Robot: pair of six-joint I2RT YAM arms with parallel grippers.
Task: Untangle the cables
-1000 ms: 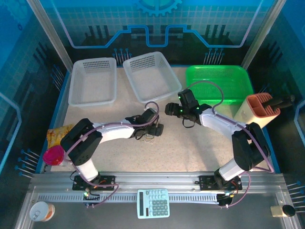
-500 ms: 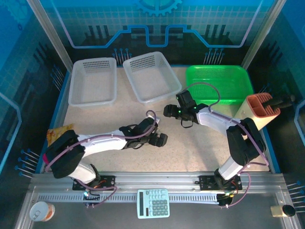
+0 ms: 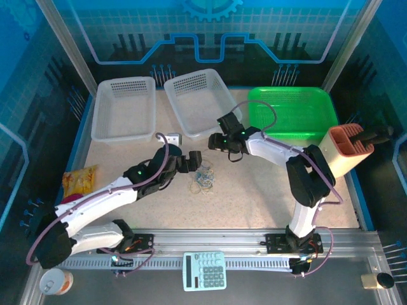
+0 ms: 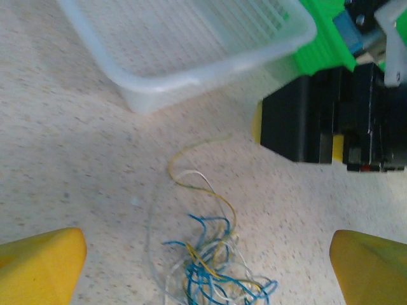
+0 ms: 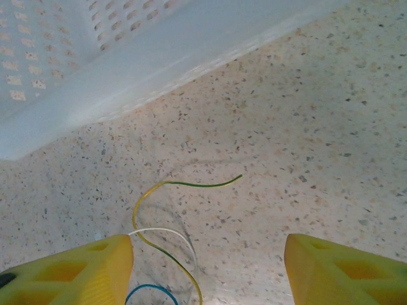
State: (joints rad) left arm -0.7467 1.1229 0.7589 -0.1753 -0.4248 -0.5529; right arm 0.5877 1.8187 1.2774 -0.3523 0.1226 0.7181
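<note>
Broadly, the speckled surface (image 3: 273,190) carries three baskets beyond both sets of jaws: a green basket (image 3: 292,111) and two white baskets (image 3: 124,108), the nearer white basket (image 3: 200,101) standing just past the right jaws.

Next in size, the left arm (image 3: 114,194) and the right arm (image 3: 280,152) both reach toward the middle, so that the two sets of jaws face each other with the cables (image 3: 203,178) between and below them.

The left jaws are spread as wide as they go, pinching nothing. In the left wrist view the knotted bundle of cables (image 4: 210,273) lies on the surface midway between their yellow fingertips (image 4: 38,260).

The right jaws are also spread and grip nothing. A single yellow-green strand (image 5: 165,187) runs out of the bundle and curls on the surface between them, with a white strand (image 5: 168,232) looping beside the left-hand pad.

As for progress, the task looks barely begun. The blue, white and yellow cords are knotted together in one heap, and no cord lies apart from it. Only the loose ends have strayed from the bundle. Every cable has yet to be pulled free.
</note>
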